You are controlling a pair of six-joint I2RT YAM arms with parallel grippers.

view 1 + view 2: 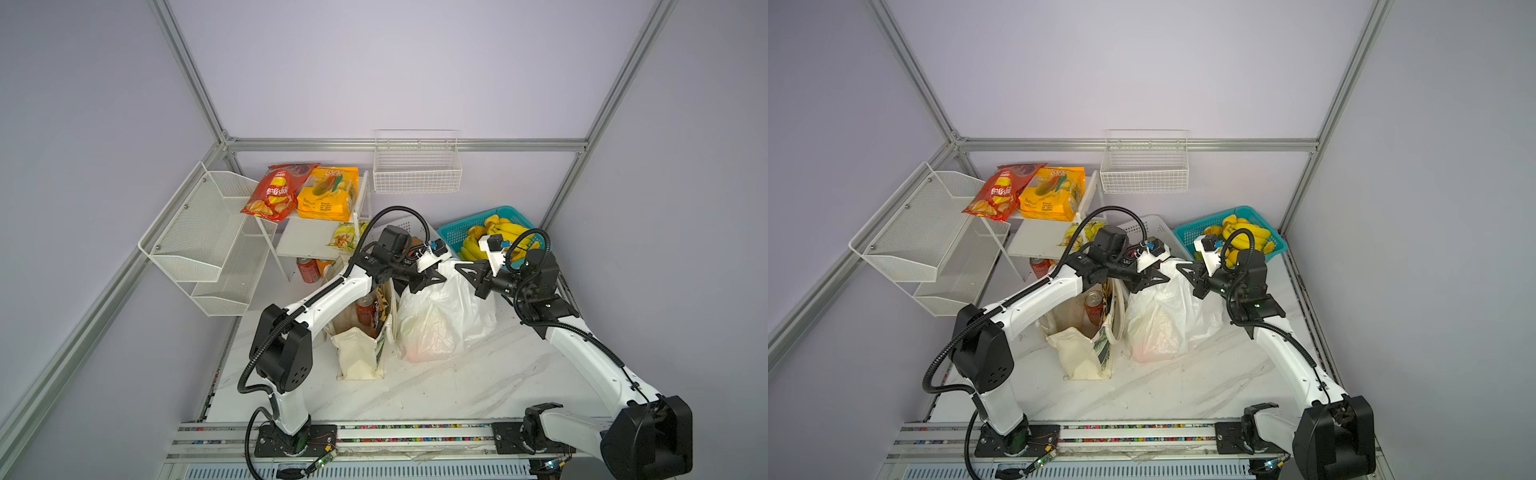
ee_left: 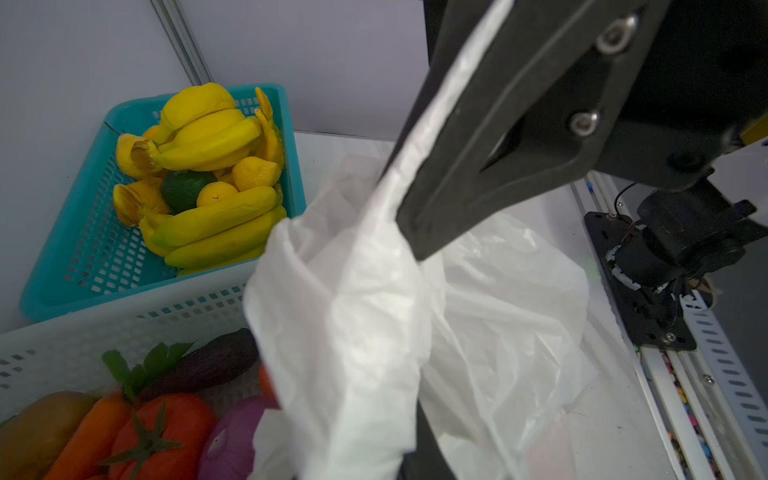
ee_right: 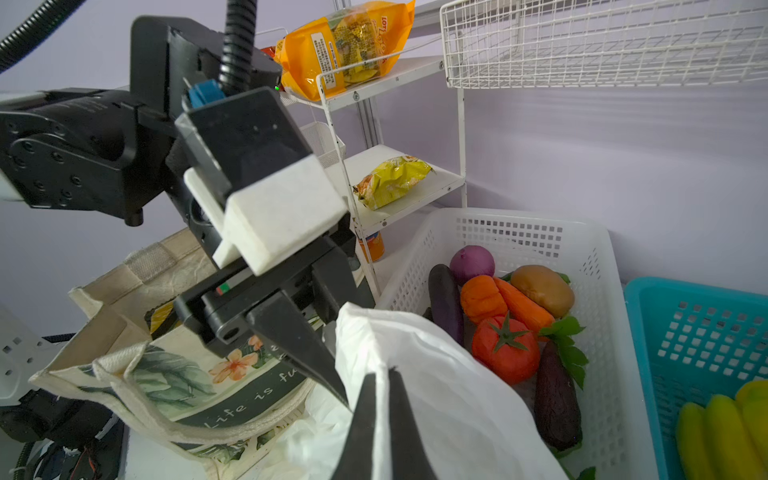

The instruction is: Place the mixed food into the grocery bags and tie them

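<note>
Top views high above table (image 1: 457, 390); wrist views close, probably share bag (image 2: 353, 332).

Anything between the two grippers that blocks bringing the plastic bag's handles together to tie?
Nothing visible. The left gripper and right gripper are each shut on a handle of the plastic bag, with only bare air between them above it. The canvas tote stands off to the left gripper's side.

Bare tabletop (image 1: 457, 395) before plastic bag (image 1: 444, 320)
</note>
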